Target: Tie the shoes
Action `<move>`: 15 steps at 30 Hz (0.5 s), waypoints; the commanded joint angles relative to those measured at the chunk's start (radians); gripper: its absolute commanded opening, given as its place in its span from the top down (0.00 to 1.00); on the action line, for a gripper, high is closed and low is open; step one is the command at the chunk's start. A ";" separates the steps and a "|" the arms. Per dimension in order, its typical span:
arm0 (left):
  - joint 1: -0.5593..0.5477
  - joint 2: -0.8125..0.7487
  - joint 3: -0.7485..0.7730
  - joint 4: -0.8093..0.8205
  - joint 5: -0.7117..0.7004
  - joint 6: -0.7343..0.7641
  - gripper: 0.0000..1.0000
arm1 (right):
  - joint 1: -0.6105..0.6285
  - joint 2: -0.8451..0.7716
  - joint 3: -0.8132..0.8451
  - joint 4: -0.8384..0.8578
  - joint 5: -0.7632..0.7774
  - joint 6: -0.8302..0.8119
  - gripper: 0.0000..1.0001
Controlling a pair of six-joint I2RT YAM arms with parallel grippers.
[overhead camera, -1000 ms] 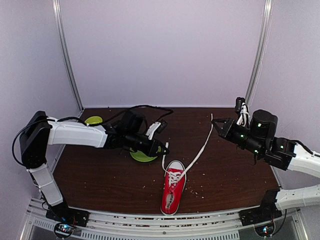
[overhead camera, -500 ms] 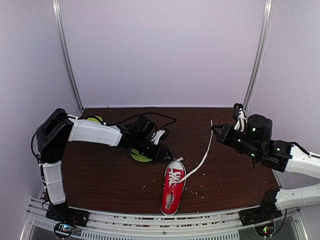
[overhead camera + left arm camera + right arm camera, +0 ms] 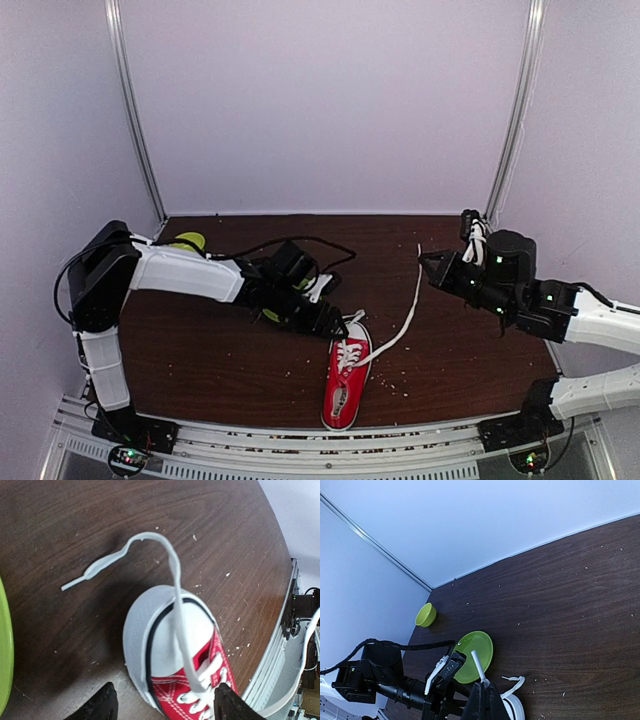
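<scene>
The red sneaker lies on the tabletop near its front edge, its white toe cap framed between the spread fingers of the left end effector, while the right end effector, well apart to the right, is pressed together pinching one white lace.

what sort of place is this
Probably a robotics test cell: white walls box in a brown table, two arms bolted to its near edge, the right hand holding a red sneaker's lace.
</scene>
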State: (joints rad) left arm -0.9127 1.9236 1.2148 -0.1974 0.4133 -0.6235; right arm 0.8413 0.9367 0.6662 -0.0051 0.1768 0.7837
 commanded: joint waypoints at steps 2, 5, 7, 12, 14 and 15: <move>-0.031 0.016 0.086 -0.059 -0.111 0.028 0.33 | 0.006 -0.019 -0.012 0.007 0.002 -0.012 1.00; -0.044 0.038 0.124 -0.084 -0.129 0.047 0.33 | 0.006 -0.023 -0.017 0.006 0.004 -0.013 1.00; -0.054 0.057 0.168 -0.125 -0.152 0.067 0.33 | 0.006 -0.021 -0.017 0.006 0.003 -0.013 1.00; -0.063 0.101 0.212 -0.186 -0.177 0.084 0.43 | 0.007 -0.026 -0.018 0.008 0.002 -0.014 1.00; -0.064 0.109 0.223 -0.213 -0.190 0.095 0.51 | 0.006 -0.030 -0.019 0.007 0.003 -0.015 1.00; -0.066 0.111 0.229 -0.224 -0.199 0.102 0.54 | 0.007 -0.032 -0.018 0.007 0.004 -0.017 1.00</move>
State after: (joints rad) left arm -0.9707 2.0117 1.4101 -0.3489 0.2630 -0.5621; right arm 0.8417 0.9276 0.6609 -0.0067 0.1768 0.7822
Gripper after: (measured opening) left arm 0.506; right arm 0.007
